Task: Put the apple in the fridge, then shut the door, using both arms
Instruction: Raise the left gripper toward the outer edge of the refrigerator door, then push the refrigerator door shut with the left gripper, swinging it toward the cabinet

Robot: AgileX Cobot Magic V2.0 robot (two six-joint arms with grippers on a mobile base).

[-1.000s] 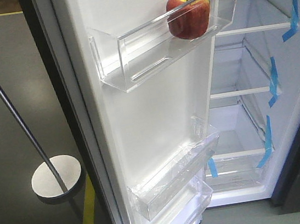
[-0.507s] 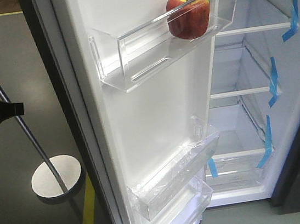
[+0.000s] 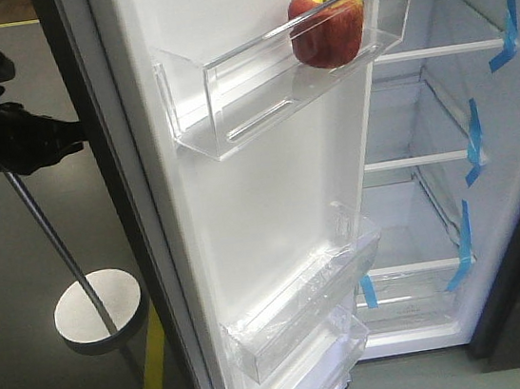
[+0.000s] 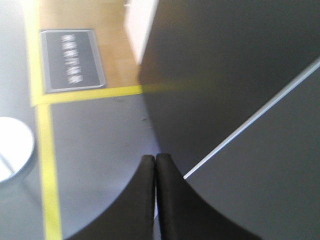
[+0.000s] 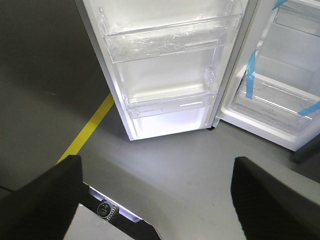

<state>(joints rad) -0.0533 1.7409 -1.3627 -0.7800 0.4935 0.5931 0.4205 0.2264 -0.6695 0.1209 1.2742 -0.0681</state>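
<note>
apple: small round apple (image 3: 326, 27), we see red with a yellow patch on top
door: tall fridge door (image 3: 271, 203), white inner face, dark grey outside
fridge: tall fridge (image 3: 394, 119), white interior
tape: tape strips (image 3: 472, 143), blue
floor line: painted floor line (image 3: 152, 381), yellow
left gripper: left gripper (image 4: 155, 158), black

- In the front view, bright light washes out the white inner face of the door (image 3: 271, 203), while the floor (image 3: 35, 378) beside it stays dim.
- The left arm (image 3: 4, 142) is a dark, slightly soft silhouette.
- Motion blur smears the left wrist view, and the lettering on the sign (image 4: 72, 60) is unreadable.
- The right wrist view is sharp, except for the right gripper (image 5: 157, 159), whose fingers are black and out of focus.
</note>
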